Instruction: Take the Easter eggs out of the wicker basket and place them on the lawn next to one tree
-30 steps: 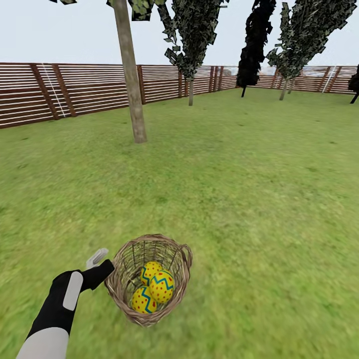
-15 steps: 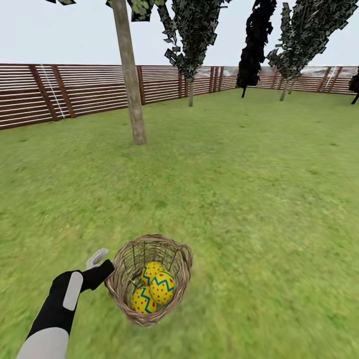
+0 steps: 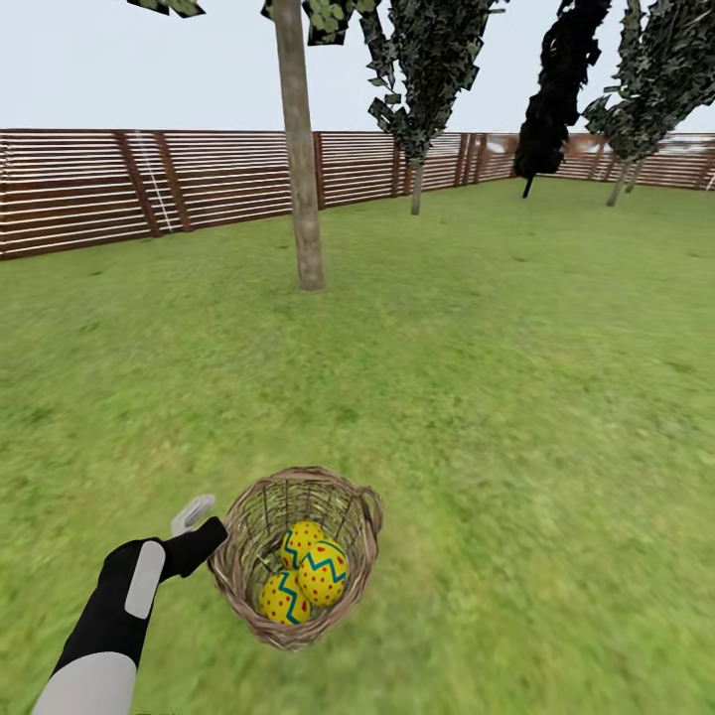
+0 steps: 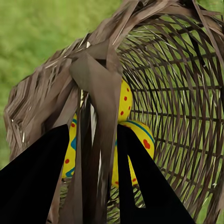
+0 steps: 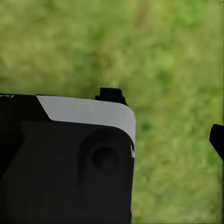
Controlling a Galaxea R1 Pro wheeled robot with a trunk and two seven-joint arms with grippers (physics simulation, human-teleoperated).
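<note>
Left gripper (image 3: 204, 541) clamped on the rim of the wicker basket (image 3: 298, 556), black fingers (image 4: 37, 177) either side of a loop handle (image 4: 95, 116) in the left wrist view, braided edge pinched between them. Basket tilted, mouth turned toward the head camera, held low over the lawn (image 3: 516, 417) at the lower left of centre in the head view; contact with the grass impossible to tell. Three Easter eggs (image 3: 303, 581) inside, bunched together and touching against the lower wall of the weave, yellow with blue zigzags and red dots; parts of all three also visible through the rim in the left wrist view (image 4: 133, 149). Right gripper: a dark fingertip at the edge of the right wrist view above blurred grass, beside a black-and-white body part (image 5: 65, 158); open or closed cannot be told. Tree (image 3: 300, 159) with the thick grey-brown trunk upright well beyond the basket, ahead and near centre, in front of the brown slat fence (image 3: 89, 189). Thin-trunked dark-leaved trees (image 3: 427, 70) further back to the right along the fence.
</note>
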